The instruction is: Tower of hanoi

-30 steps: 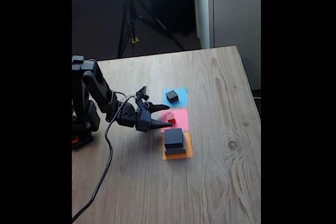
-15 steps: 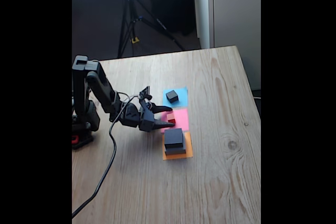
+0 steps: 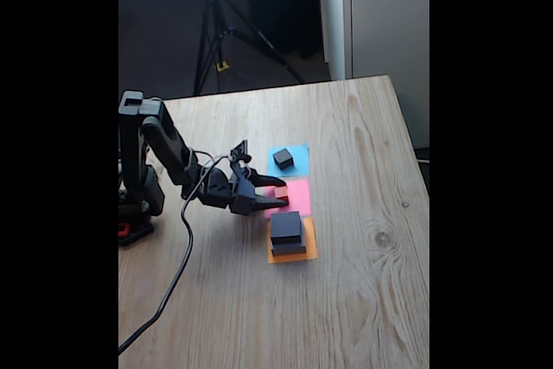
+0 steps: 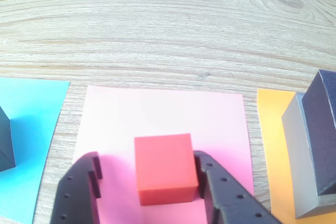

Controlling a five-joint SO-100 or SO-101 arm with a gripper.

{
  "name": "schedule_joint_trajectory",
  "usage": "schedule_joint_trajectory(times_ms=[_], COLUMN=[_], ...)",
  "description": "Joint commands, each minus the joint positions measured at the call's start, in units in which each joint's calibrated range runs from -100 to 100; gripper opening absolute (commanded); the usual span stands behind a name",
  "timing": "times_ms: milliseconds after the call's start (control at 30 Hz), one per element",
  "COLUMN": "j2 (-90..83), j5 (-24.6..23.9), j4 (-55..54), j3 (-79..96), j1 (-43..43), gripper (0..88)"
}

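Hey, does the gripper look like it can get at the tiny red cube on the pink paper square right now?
Probably yes. In the wrist view the gripper is open with its fingers on either side of the tiny red cube, the right one close against it, on the pink paper square. Nothing lies between them.

On the table (image 3: 363, 300) before you, three paper squares lie in a row. In the fixed view, the far square (image 3: 298, 155) bears the small block (image 3: 282, 158); the middle square (image 3: 298, 194) bears the cube (image 3: 281, 197); the near square (image 3: 302, 253) bears the wide block (image 3: 289, 249) with the medium block (image 3: 286, 226) on it. In the wrist view, your gripper (image 4: 148, 182) straddles the cube (image 4: 164, 167), one finger on either side.
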Motion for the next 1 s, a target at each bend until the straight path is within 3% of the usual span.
schedule_joint_trajectory(times_ms=[0,367,667,900,967], j2=[-2.22,-3.74,-9.87,-23.72,-28.27], j5=[1.7,2.2,1.19,-1.82,-6.33], j4=[1.04,1.68,8.24,27.83,40.05], j3=[-0.07,1.93,2.93,-0.17,-5.8], j1=[-0.08,-0.25,-1.0,-1.17,-1.25], gripper=[9.8,3.8,2.8,2.5,2.5])
